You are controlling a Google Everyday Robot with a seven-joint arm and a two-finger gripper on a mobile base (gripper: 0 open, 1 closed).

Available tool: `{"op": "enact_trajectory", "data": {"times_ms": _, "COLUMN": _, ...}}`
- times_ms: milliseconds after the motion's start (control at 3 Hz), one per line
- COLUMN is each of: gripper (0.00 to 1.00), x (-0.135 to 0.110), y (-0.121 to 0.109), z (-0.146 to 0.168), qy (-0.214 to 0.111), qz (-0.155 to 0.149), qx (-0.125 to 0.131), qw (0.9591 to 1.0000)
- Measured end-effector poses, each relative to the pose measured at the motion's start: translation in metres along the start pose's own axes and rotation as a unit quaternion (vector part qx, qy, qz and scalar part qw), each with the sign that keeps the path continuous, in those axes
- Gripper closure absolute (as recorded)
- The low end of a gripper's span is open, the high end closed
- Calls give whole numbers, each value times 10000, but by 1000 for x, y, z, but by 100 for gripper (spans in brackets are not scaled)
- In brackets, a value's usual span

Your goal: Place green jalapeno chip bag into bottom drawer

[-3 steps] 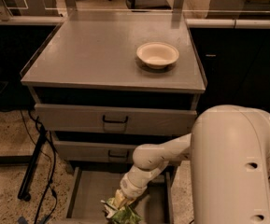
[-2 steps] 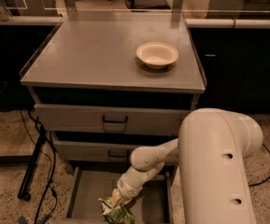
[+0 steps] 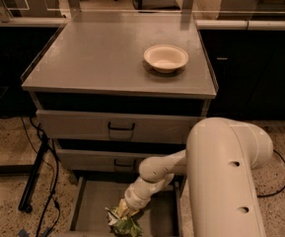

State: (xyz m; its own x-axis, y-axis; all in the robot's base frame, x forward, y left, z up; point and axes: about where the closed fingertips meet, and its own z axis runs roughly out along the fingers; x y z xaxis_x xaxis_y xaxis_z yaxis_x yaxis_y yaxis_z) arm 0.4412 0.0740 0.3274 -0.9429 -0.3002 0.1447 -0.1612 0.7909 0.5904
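Camera view, single frame, looking down on a grey metal cabinet (image 3: 107, 58) with three drawers. Item: bottom drawer (image 3: 93, 201), pulled out, its flat bare floor and low side walls showing at the lower edge of the picture. Item: green jalapeno chip bag (image 3: 127, 226), crumpled, over the middle part of that drawer's floor and inside its walls; whether it rests on the floor or hangs just above cannot be told. Item: gripper (image 3: 120, 213), directly above the bag and inside the drawer's outline, pointing down and to the left, jaws pinched together on the bag's upper edge. Item: arm (image 3: 158, 171), cream, reaching down from the right across the front of the middle drawer to the gripper; a large cream arm housing (image 3: 226, 177) fills the lower right of the picture. Item: top drawer (image 3: 78, 126) and middle drawer (image 3: 83, 159), both closed, each with a dark handle at its centre. Item: cream round bowl (image 3: 165, 58), upright on the cabinet top, towards the right, well apart from the bag. Item: black stand leg with cables (image 3: 36, 174), left of the cabinet on a speckled floor (image 3: 4, 147).
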Motion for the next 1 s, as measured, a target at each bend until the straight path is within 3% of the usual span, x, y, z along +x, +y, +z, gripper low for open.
{"op": "enact_trajectory", "data": {"times_ms": 333, "gripper": 100, "x": -8, "y": 2, "z": 15, "qy": 12, "qz": 117, "qx": -320, "qw": 9994}}
{"op": "enact_trajectory", "data": {"times_ms": 667, "gripper": 100, "x": -32, "y": -17, "z": 12, "qy": -654, "qz": 629, "qx": -552, "qw": 9943}}
{"op": "enact_trajectory", "data": {"times_ms": 1000, "gripper": 100, "x": -42, "y": -34, "z": 9, "qy": -1114, "qz": 976, "qx": -598, "qw": 9872}}
